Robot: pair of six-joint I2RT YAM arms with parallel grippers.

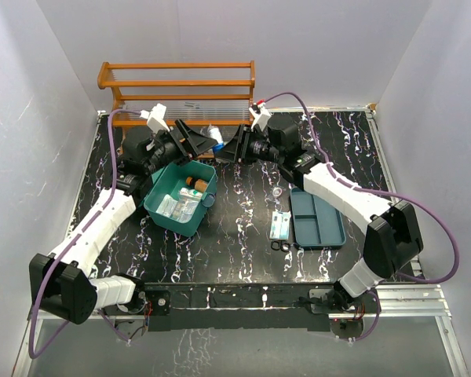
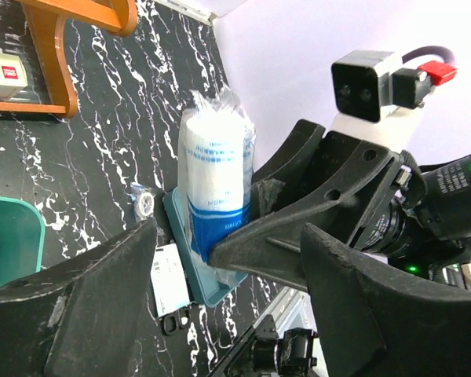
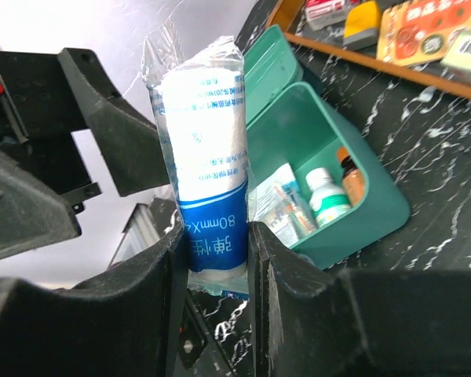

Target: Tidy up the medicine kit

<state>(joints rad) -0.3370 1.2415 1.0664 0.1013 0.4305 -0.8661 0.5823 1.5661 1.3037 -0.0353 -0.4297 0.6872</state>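
A plastic-wrapped white bandage roll (image 3: 204, 181) with a blue band stands upright in my right gripper (image 3: 212, 259), whose jaws are shut on the blue end. From above, the roll (image 1: 216, 137) hangs over the back of the table, just right of the teal medicine kit box (image 1: 169, 221). My left gripper (image 2: 228, 314) is open, facing the roll (image 2: 216, 173) from the other side, its fingers (image 2: 71, 314) apart from it. The kit (image 3: 377, 212) holds a white bottle (image 3: 322, 196), an amber bottle (image 3: 349, 181) and sachets. The darker insert tray (image 1: 318, 224) lies at the right.
An orange wooden rack (image 1: 180, 78) stands along the back wall with boxes (image 3: 424, 31) on its shelf. A blister card (image 1: 280, 225) and small scissors (image 1: 281, 246) lie left of the insert tray. A small round item (image 1: 276, 191) sits mid-table.
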